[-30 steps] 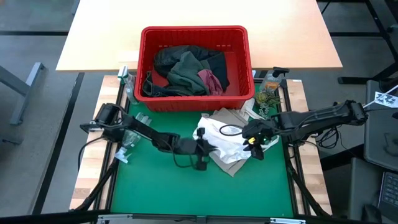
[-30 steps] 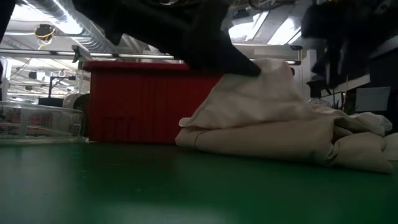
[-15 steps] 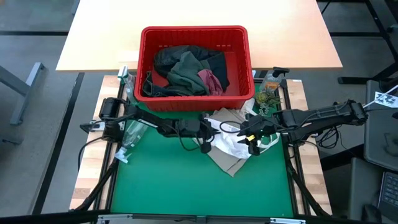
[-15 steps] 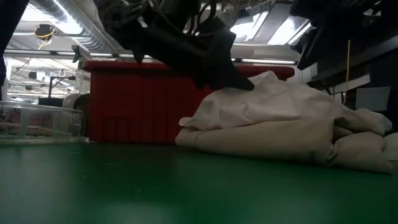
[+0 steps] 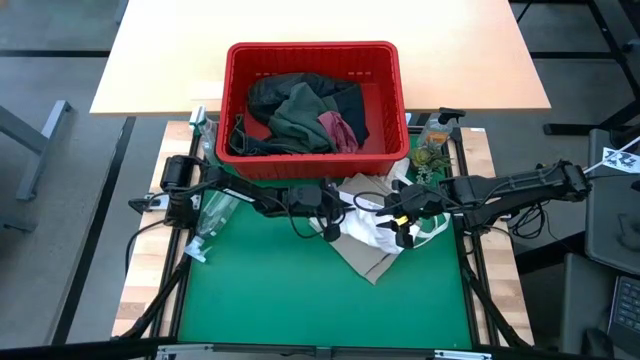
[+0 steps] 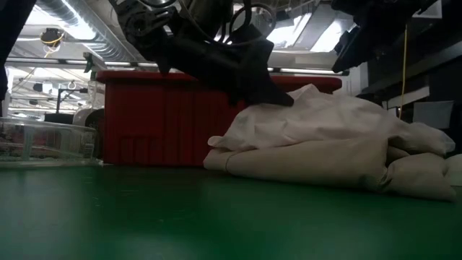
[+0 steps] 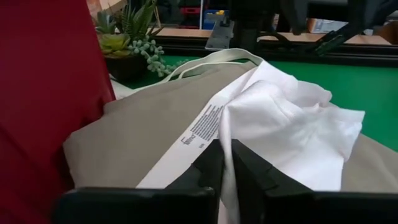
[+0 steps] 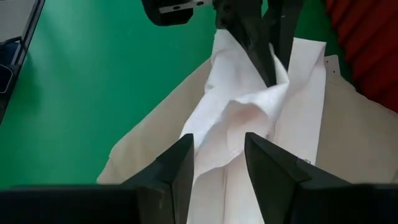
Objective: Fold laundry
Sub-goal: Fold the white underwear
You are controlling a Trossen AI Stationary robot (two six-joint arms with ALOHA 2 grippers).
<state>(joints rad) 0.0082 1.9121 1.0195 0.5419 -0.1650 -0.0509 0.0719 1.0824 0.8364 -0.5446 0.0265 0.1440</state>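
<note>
Fabric of the tan top (image 7: 143,130), its white lining (image 8: 249,106) turned out, is pinched between the nearly closed fingers of the left tool (image 7: 227,165). The right tool (image 8: 217,158) hovers over the same white fold, fingers apart. The top lies crumpled on the green surface (image 5: 290,290), just beside the red basket (image 5: 312,52) holding other clothes (image 5: 295,112).

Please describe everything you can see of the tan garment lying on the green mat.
The tan garment is soft cloth, tan outside with a white inner layer that bears a small printed label. It lies crumpled and partly folded on the green mat, right in front of the red basket. The left gripper pinches a fold of the white layer, with its fingers nearly closed. The right gripper hovers with its fingers spread on either side of another white fold.
</note>
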